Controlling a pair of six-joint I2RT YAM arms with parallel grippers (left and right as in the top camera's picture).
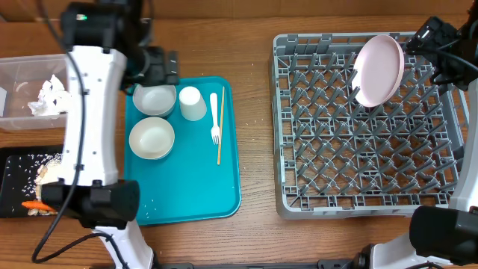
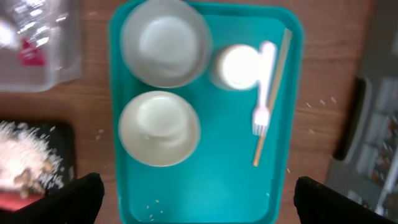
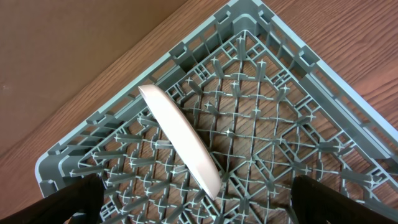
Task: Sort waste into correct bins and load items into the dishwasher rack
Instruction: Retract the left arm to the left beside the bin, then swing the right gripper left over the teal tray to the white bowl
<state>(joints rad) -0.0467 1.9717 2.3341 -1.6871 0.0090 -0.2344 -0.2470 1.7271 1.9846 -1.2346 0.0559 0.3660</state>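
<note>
Wooden table under soft, even light, with a plain brown panel at its far edge.

The table (image 1: pixel 254 149) is warm mid-brown wood with a fine straight grain that runs left to right in the overhead view. In the right wrist view the same surface looks sharper, with darker streaks in the grain. Beyond the table's far edge stands a flat, matte panel (image 3: pixel 56 43) of paler brown, smooth and unmarked, which meets the wood along a straight line. The light is diffuse and casts only short, faint shadows close under whatever stands on the wood. The left wrist view is slightly blurred.
</note>
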